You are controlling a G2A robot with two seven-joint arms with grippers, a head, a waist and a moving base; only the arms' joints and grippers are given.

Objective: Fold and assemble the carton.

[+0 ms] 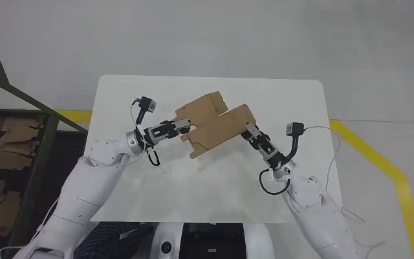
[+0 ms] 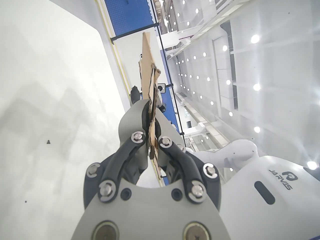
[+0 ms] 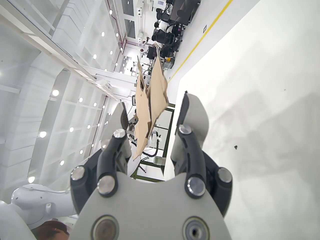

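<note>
The only writing apart from the robot's own is a small dark logo with lettering on a blue panel [image 2: 125, 6], standing well beyond the carton in the left wrist view. The carton itself shows no print.

The carton [image 1: 217, 126] is plain brown corrugated cardboard, still flattened. From above it reads as two offset rectangular panels with stepped flap edges. Seen edge-on, the carton [image 2: 147, 58] is a thin sheet with ragged, layered edges. In the right wrist view the carton [image 3: 152, 88] shows loose flaps splaying a little apart. It is held above the middle of the smooth white surface [image 1: 162, 188], which has rounded corners, and the left wrist view shows a gap between the two.

The left hand [image 1: 183, 124] is at the carton's end nearer that arm. In its own view the left hand [image 2: 150, 108] is clenched on the cardboard edge, dark finger pads [image 2: 143, 112] pressed against both faces.

The right hand [image 1: 249, 134] is at the carton's opposite end. In its own view the right hand [image 3: 153, 103] is spread wide, with the carton's edge lying between the fingers. Whether a finger touches the carton cannot be told.

A small dark speck [image 3: 235, 147] lies on the surface [image 3: 250, 76] to the side of the carton. A yellow line [image 1: 362, 146] runs along the floor beyond the surface's edge.
</note>
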